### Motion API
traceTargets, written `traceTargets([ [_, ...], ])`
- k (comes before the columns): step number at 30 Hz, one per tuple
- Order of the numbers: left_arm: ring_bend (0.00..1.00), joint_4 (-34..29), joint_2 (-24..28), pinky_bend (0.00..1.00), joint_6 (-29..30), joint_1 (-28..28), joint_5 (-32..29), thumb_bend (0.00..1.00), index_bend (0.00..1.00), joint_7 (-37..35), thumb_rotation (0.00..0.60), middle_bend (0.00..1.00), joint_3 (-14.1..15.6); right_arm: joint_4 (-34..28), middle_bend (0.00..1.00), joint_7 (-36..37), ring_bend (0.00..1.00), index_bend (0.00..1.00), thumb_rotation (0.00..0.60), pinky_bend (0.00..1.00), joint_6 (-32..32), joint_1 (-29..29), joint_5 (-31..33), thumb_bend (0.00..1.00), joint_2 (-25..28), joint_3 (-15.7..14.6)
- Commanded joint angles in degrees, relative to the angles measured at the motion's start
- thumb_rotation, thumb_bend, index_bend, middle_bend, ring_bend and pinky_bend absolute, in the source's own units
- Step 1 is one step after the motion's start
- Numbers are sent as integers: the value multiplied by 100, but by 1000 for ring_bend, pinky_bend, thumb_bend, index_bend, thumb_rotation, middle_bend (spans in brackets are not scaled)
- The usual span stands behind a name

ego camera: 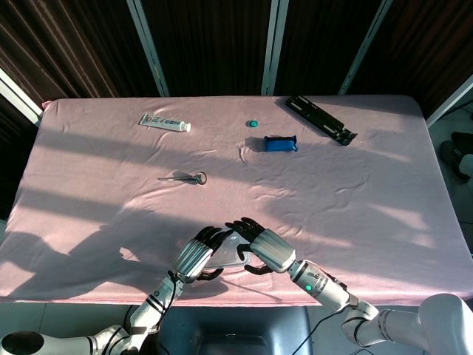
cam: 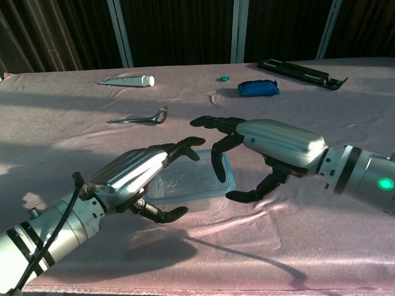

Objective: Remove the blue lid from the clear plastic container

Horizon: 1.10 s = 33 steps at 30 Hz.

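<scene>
The clear plastic container (cam: 185,179) with its blue-rimmed lid lies flat near the table's front edge, and is mostly hidden in the head view (ego camera: 230,253). My left hand (cam: 139,176) (ego camera: 194,256) arches over its left half, fingers past the far rim and thumb by the near rim. My right hand (cam: 274,145) (ego camera: 267,248) curves over the right end, with dark fingertips (cam: 216,169) pointing down at the lid and the thumb at the near right corner. Contact with the rim cannot be made out for either hand.
A metal tool (ego camera: 185,178) lies mid-left and a toothpaste tube (ego camera: 165,122) at the back left. A small teal cap (ego camera: 253,123), a blue pouch (ego camera: 281,143) and a black bar (ego camera: 320,119) sit at the back right. Pink cloth (ego camera: 369,200) covers the table.
</scene>
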Motion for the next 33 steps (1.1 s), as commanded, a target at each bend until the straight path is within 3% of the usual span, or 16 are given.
traceTargets([
  [1,519,11,-3,539,-11,4,-6,371,0,0,600,555,2,-9,126,-9,0,690,600,0,-4,11,12,424,5,10],
  [15,521,57,-8,541,-26,21,1,373,0,-37,600,555,9,-165,131,-123,0,709,600,0,-40,37,141,467,89,86],
  [33,528,16,124,549,13,71,-12,372,0,-127,600,563,-13,375,160,-179,11,709,600,0,141,101,202,497,-415,272],
])
